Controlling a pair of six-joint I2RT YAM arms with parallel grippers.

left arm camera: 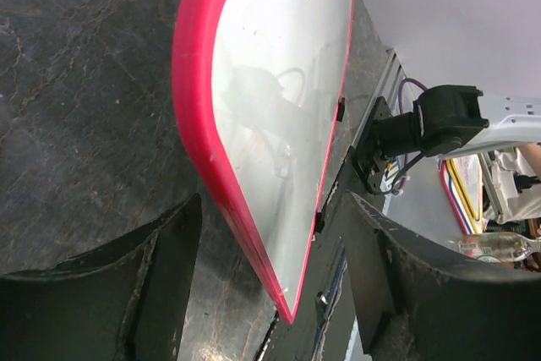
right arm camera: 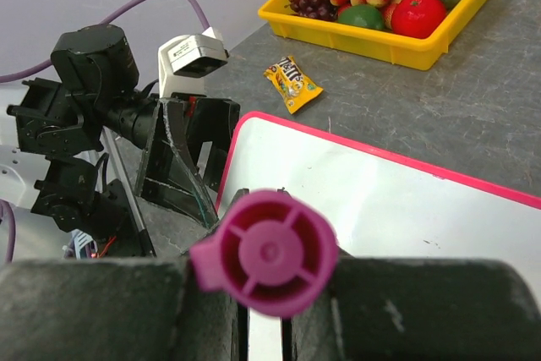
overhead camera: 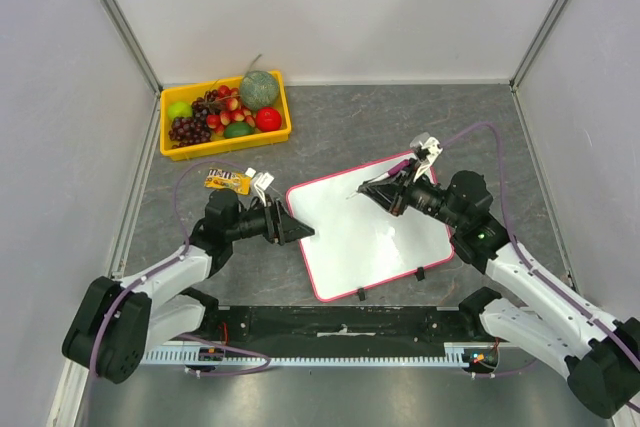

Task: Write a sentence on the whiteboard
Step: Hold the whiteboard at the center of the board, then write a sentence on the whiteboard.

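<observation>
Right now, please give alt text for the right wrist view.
A magenta marker, seen end-on, sits in the right gripper over a pink-rimmed whiteboard showing no letters. Beyond: the left gripper at the board's edge, a candy packet, a yellow fruit tray.

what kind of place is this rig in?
Likely a lab robot test cell: plain white panel walls on metal framing, two arms bolted to the grey table's edge, staged props (whiteboard, yellow fruit tray). Right claw clamps a magenta marker.
</observation>
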